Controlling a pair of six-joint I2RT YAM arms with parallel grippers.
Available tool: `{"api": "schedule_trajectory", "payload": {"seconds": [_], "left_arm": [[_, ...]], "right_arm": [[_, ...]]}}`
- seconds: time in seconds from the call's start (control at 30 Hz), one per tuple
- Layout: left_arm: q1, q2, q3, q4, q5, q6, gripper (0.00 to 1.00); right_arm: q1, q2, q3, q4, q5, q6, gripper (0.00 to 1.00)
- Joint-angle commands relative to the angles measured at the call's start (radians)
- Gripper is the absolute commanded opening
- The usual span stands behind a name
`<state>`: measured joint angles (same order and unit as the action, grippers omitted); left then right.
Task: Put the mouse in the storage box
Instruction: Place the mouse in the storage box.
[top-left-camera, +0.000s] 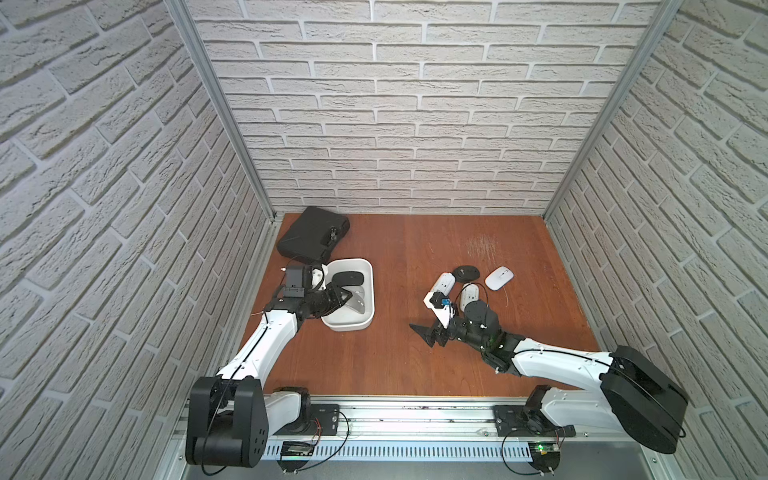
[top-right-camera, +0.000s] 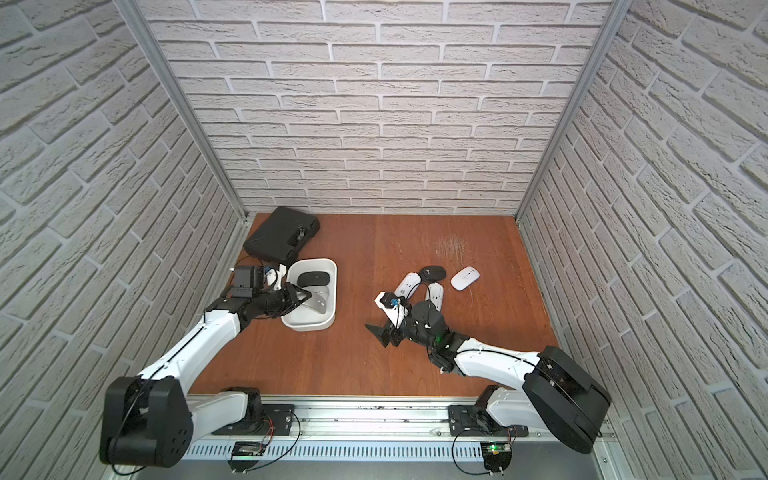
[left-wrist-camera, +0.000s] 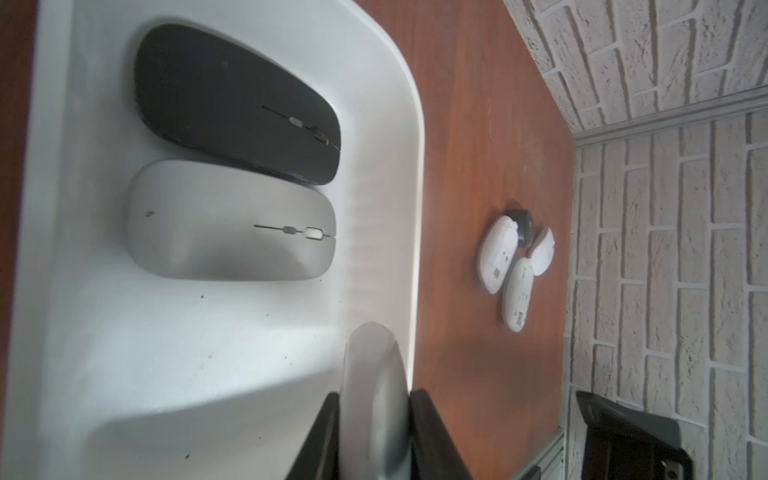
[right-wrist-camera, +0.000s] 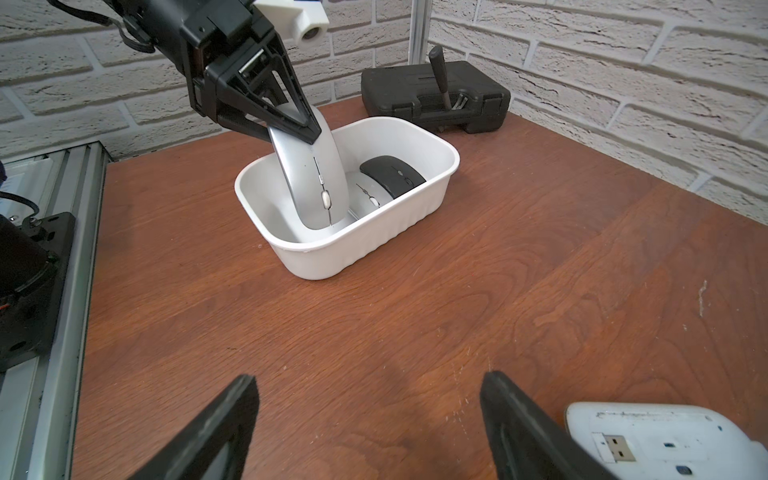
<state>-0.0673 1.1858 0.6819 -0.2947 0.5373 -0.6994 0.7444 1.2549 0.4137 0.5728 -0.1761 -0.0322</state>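
Over the storage box (top-left-camera: 347, 326), in a top view, the left pincer (top-left-camera: 349, 297) clamps a silver mouse (top-left-camera: 358, 306) nose-down inside the walls. From the left wrist, a black mouse (left-wrist-camera: 232, 104) and a grey mouse (left-wrist-camera: 228, 220) lie beside it; its smooth, light shell looks slippery, best pinched across the sides. From the right wrist, the right pincer (right-wrist-camera: 370, 376) gapes empty.

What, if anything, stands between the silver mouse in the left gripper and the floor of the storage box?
Nothing visible does. The left gripper holds the silver mouse tilted inside the storage box, over bare floor. The black mouse and the second silver mouse lie flat further along, not under it.
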Motion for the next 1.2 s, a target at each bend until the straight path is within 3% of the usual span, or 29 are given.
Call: {"api": "schedule_trajectory", "payload": {"seconds": [0.0,0.13,0.43,0.57,0.73,0.83,1.17], "left_arm": [[-0.004,0.019,-0.011,0.055,-0.054,0.013,0.00],[-0.049,0.075,0.005,0.055,-0.123,0.033,0.00],[-0.061,0.166,0.004,0.112,-0.125,0.029,0.00],[-0.068,0.166,0.004,0.095,-0.140,0.034,0.17],[-0.068,0.132,0.013,0.019,-0.200,0.053,0.53],[-0.068,0.117,0.027,-0.020,-0.222,0.062,0.67],[-0.070,0.091,0.084,-0.113,-0.299,0.078,0.81]], "right_arm": [[0.009,0.009,-0.003,0.045,0.011,0.015,0.88],[0.009,0.014,-0.001,0.047,0.009,0.018,0.87],[0.009,0.014,-0.007,0.045,0.019,0.017,0.87],[0.009,0.015,-0.008,0.044,0.021,0.017,0.87],[0.009,0.023,-0.007,0.051,0.026,0.018,0.87],[0.009,0.032,-0.009,0.061,0.023,0.022,0.87],[0.009,0.036,-0.010,0.064,0.027,0.026,0.87]]}}
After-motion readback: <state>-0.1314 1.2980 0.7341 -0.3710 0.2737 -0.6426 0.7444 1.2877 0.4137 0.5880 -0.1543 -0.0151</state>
